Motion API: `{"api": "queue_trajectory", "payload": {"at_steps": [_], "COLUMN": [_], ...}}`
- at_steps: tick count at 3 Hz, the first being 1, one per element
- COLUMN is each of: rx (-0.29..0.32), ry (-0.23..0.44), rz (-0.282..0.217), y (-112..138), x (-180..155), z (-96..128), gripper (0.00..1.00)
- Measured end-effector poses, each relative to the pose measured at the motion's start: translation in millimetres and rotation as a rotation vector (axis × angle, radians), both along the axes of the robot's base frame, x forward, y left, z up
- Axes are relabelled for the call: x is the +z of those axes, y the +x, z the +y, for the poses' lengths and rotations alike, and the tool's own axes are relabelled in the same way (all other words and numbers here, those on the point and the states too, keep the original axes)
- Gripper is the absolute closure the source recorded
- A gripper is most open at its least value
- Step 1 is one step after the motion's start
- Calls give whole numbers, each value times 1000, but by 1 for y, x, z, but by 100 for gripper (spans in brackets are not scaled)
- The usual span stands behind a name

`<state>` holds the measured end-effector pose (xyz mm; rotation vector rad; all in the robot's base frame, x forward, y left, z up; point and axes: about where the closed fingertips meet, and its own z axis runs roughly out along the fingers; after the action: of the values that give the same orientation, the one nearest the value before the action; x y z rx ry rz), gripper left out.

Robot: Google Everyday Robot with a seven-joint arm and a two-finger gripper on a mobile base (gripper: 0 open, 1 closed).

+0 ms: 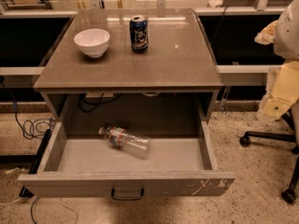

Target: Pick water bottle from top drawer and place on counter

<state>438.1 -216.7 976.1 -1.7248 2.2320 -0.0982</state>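
Note:
The water bottle (125,140) is clear plastic with a white cap and a red-blue label band. It lies on its side in the open top drawer (187,160), left of the middle, with its cap pointing to the back left. The drawer is pulled out fully, and its scuffed front panel carries a dark handle (127,193). The counter (182,59) is the glossy grey-brown top above it. My gripper (267,33) is at the right edge of the view on the pale arm (288,27). It is higher than the counter, to its right, and far from the bottle.
A white bowl (92,42) and a dark blue drink can (138,33) stand on the back left and back middle of the counter. An office chair base with wheels (280,143) stands on the floor at the right. Black cables (28,127) lie on the floor at the left.

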Motion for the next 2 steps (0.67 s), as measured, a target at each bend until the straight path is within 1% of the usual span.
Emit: {"api": "queue_trajectory", "payload": {"at_steps": [1,2], "rx": [0,1], "ry": [0,41], "rz": [0,7], "y": [0,-5], "x": [0,-6], "z": [0,4], "gripper": [0,0]}}
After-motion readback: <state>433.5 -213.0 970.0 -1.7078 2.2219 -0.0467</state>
